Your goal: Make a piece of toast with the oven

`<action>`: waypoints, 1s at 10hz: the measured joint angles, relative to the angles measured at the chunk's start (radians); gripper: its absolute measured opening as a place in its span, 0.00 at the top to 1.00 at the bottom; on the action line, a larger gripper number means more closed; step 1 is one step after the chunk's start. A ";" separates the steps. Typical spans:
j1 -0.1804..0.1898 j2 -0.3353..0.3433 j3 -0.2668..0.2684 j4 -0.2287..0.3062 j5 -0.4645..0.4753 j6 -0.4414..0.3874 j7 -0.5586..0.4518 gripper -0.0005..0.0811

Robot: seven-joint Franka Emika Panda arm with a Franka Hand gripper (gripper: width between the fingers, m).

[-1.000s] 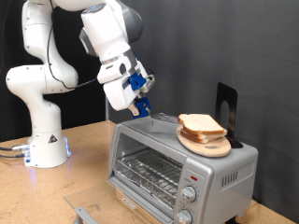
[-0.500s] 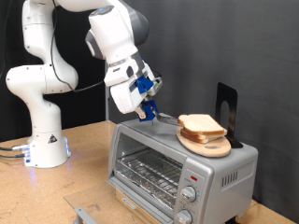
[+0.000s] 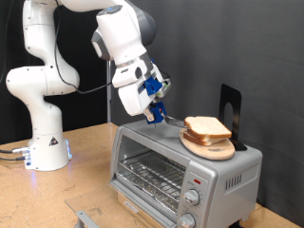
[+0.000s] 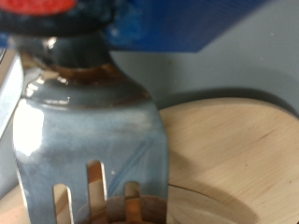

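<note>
Toast for the job lies in a small stack on a round wooden board, which sits on top of the silver oven toward the exterior view's right. The gripper hangs over the oven's roof just to the left of that stack, with its fingers closed on a blue-grey fork-like tool. In the wrist view the tool's handle rises into the gripper's body and its slotted prongs point down toward the pale wood of the board, whose curved edge fills the picture beside them. In the exterior view the tool's tip reaches down and to the right, ending close beside the near-left edge of the bread; whether it touches the crust cannot be told from either picture.

From the gripper, then, the bread lies to the exterior view's right and slightly lower, a short reach away, with the slices lying flat and the tool angled toward them. The top slice is pale with a tan crust, and the slices beneath it cannot be counted with certainty.

Below, the oven's glass door is open, and a wire rack shows inside with no bread on it. Two round knobs sit on the front panel at the right.
</note>
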 joint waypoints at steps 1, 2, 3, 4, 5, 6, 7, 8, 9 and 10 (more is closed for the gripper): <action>0.000 0.010 0.002 0.008 -0.021 0.000 0.014 0.45; 0.000 0.022 0.005 0.015 -0.061 -0.002 0.033 0.45; 0.000 0.035 0.007 0.025 -0.098 -0.011 0.058 0.45; 0.000 0.051 0.008 0.039 -0.114 -0.027 0.081 0.45; -0.001 0.066 0.007 0.057 -0.116 -0.047 0.098 0.45; -0.001 0.079 0.007 0.076 -0.116 -0.060 0.114 0.45; -0.002 0.093 0.007 0.093 -0.116 -0.064 0.128 0.45; -0.003 0.104 0.007 0.109 -0.116 -0.067 0.138 0.45; -0.003 0.116 0.007 0.128 -0.116 -0.072 0.153 0.45; -0.003 0.129 0.007 0.146 -0.119 -0.080 0.168 0.45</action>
